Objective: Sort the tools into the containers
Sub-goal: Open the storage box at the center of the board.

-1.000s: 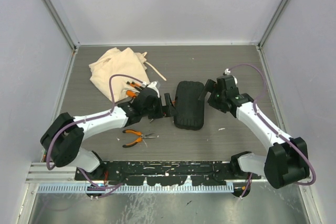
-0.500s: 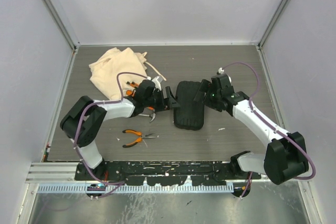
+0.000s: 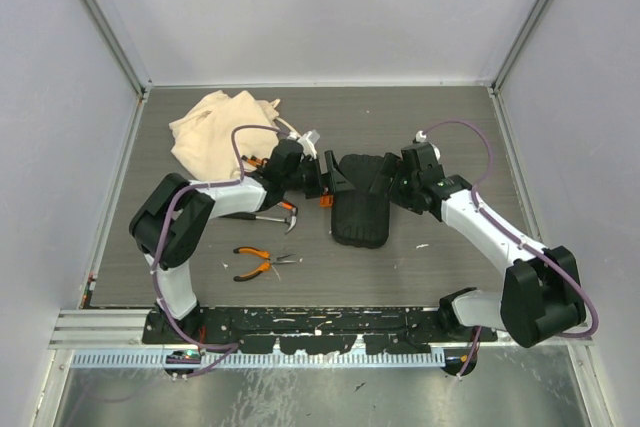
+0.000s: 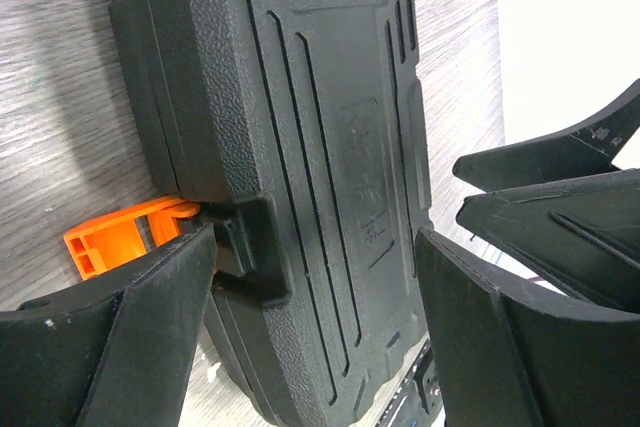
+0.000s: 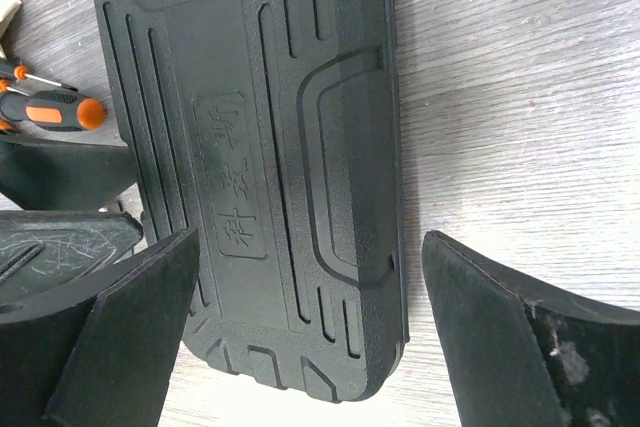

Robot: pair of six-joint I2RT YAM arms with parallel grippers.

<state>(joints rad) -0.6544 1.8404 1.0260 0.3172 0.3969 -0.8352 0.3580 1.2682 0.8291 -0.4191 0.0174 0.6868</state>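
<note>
Black plastic makes up the one case [image 3: 360, 215], which lies shut and flat at mid-table [image 3: 450, 127], its long side running away from the arm bases. It has one orange latch [image 4: 112, 239], sticking out on its left edge. One beige bag [image 3: 215, 127] sits crumpled at the far left. One hammer [image 3: 283, 215] lies between the bag and the case, partly under the left forearm, and one pair of pliers [image 3: 258, 262] lies nearer the bases, apart from everything else. Two screwdrivers [image 5: 55, 112] can be made out beside the bag's near edge; the arm may hide others.

Left arm: its elbow is folded at the left and its forearm runs rightward, low over the hammer, to the case's far-left corner. The left gripper [image 4: 315, 235] has its fingers spread wide with the case lid showing between them; one finger [image 4: 130, 347] is just beside the latch. It holds nothing.

Right arm: its elbow is at the near right and its forearm slants up and leftward to the case's far-right side. The right gripper [image 5: 310, 237] is also spread wide, one finger over the lid and the other over bare table, gripping nothing. The two grippers face each other across the case's far end.
</note>
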